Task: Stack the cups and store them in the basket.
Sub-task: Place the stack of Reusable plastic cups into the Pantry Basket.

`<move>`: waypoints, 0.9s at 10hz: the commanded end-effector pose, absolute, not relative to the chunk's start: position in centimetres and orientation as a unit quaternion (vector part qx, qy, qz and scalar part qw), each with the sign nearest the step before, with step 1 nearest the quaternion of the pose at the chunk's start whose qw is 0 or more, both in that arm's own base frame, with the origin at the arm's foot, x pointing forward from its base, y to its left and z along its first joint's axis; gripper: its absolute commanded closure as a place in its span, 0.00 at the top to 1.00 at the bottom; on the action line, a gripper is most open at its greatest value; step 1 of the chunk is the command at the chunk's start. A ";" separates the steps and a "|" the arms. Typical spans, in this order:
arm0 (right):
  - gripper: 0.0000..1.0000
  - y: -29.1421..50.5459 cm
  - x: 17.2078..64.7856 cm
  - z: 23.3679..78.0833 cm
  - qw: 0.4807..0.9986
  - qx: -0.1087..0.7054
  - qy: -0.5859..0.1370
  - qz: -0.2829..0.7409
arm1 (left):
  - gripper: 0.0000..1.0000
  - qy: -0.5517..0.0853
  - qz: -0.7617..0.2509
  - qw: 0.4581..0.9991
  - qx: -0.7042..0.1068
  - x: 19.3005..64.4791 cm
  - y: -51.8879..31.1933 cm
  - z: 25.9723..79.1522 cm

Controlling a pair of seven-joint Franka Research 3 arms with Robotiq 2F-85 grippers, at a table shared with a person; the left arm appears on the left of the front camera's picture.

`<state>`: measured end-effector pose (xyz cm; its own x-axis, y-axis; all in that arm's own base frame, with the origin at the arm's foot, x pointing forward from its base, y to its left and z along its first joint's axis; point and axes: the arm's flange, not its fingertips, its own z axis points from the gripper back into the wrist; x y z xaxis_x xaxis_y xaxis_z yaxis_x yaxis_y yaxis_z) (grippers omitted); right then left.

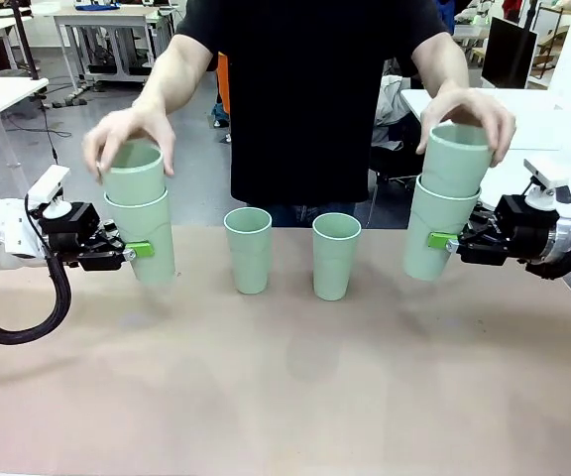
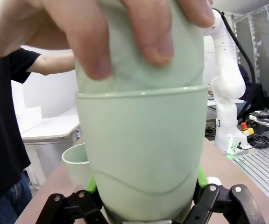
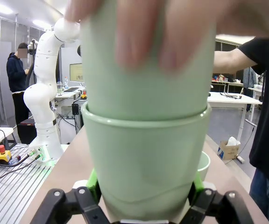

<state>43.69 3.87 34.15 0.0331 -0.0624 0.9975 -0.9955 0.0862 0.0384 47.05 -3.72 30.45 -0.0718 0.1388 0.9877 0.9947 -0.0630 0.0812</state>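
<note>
Cups (image 1: 249, 248) upright near table's (image 1: 295, 397) far edge

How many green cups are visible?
6 cups: one in the left tool, one in the right tool, one nested atop each under the person's hands, two standing mid-table.

Cups (image 1: 249, 250) look smooth, softly matt plastic; table (image 1: 295, 397) a flat matt tan top; the person's shirt (image 1: 305, 99) plain black cloth.

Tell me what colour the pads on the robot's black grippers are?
Bright green pads, clearest in the front view.
</note>
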 end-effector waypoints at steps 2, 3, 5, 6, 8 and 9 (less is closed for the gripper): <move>0.86 3.9 43.6 34.3 0.514 0.501 -0.525 0.458 | 0.85 -0.536 -0.502 0.425 -0.529 46.9 -3.8 30.8; 0.86 3.9 43.6 34.3 0.514 0.501 -0.525 0.458 | 0.85 -0.536 -0.502 0.425 -0.529 46.9 -3.8 30.8; 0.86 3.9 43.6 34.3 0.514 0.501 -0.525 0.458 | 0.85 -0.536 -0.502 0.425 -0.529 46.9 -3.8 30.8; 0.86 3.9 43.6 34.3 0.514 0.501 -0.525 0.458 | 0.85 -0.536 -0.502 0.425 -0.529 46.9 -3.8 30.8; 0.86 3.9 43.6 34.3 0.514 0.501 -0.525 0.458 | 0.85 -0.536 -0.502 0.425 -0.529 46.9 -3.8 30.8; 0.86 3.9 43.6 34.3 0.514 0.501 -0.525 0.458 | 0.85 -0.536 -0.502 0.425 -0.529 46.9 -3.8 30.8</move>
<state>43.68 3.87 34.04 0.0354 -0.0622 0.9974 -0.9955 0.0858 0.0407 47.06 -3.71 30.44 -0.0719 0.1380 0.9878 0.9947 -0.0625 0.0811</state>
